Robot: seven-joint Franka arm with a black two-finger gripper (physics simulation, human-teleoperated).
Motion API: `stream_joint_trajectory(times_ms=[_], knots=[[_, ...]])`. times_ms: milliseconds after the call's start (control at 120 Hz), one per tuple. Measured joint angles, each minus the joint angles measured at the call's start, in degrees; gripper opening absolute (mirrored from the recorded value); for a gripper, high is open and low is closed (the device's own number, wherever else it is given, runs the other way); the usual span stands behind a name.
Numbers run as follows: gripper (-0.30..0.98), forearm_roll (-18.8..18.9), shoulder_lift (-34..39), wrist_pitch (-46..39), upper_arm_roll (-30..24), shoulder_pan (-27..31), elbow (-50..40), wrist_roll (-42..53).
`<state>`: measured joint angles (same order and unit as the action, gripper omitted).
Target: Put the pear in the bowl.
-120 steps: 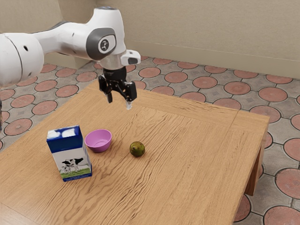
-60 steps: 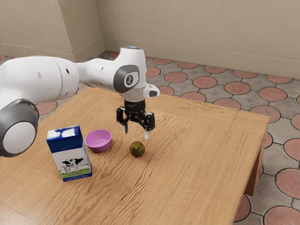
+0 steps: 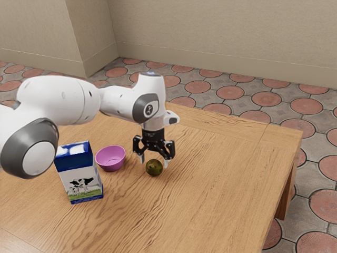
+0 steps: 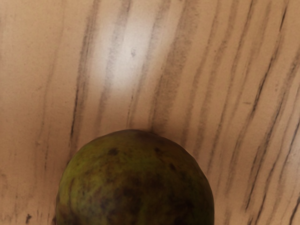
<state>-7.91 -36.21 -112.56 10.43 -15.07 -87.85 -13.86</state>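
Carton stands lower left in the exterior view, liable to topple if brushed. Just below centre, the pear sits between the gripper's spread fingers; a high pinch could let it slip. Beyond, left of centre, a low carry could tip the bowl.

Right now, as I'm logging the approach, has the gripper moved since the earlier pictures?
Yes: against the unmoved pear, the gripper has come down and toward the exterior view's right, its fingers open.
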Motion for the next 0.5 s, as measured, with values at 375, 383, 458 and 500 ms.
stream_joint_trajectory(times_ms=[375,383,458,500], knots=[[0.50,-0.1,-1.6,-2.2,0.3,0.1,-0.3,-1.9],[0.49,-0.1,-1.6,-2.2,0.3,0.1,-0.3,-1.9],[0.46,-0.2,-1.7,-2.3,0.4,0.1,-0.3,-2.1],[0.45,-0.2,-1.7,-2.3,0.5,0.1,-0.3,-2.2]])
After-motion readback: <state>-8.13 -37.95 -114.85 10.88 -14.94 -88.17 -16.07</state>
